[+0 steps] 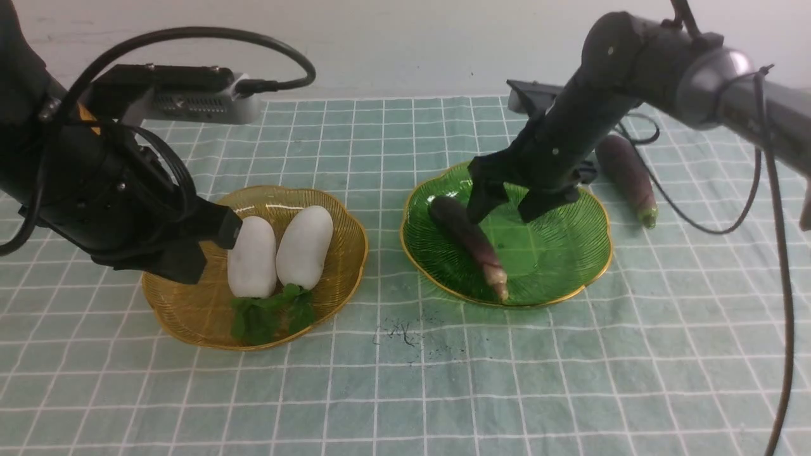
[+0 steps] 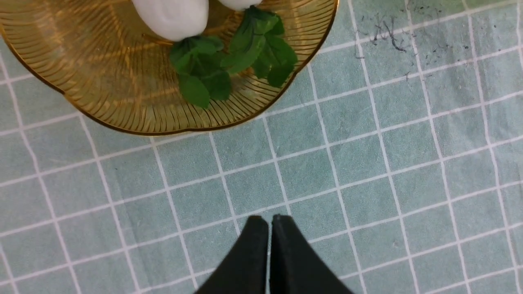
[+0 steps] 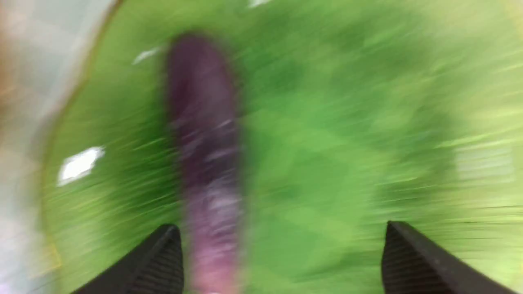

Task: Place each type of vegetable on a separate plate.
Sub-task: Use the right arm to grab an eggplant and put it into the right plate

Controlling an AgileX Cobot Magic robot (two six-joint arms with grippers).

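Two white radishes (image 1: 251,256) (image 1: 305,246) lie side by side on the amber plate (image 1: 190,310), leafy tops toward the front. My left gripper (image 1: 223,231) hangs shut and empty beside that plate's left side; in the left wrist view its tips (image 2: 269,218) hover over bare cloth, apart from the amber plate (image 2: 102,81) and a radish (image 2: 171,16). One purple eggplant (image 1: 469,237) rests in the green plate (image 1: 557,253). My right gripper (image 1: 507,212) is open just above it; its blurred wrist view shows the eggplant (image 3: 204,143) loose beside one finger. A second eggplant (image 1: 627,177) lies on the cloth behind my right arm.
A pale green checked cloth (image 1: 405,380) covers the table. A dark scribble mark (image 1: 399,332) sits on it between the plates near the front. Cables loop from both arms above the table.
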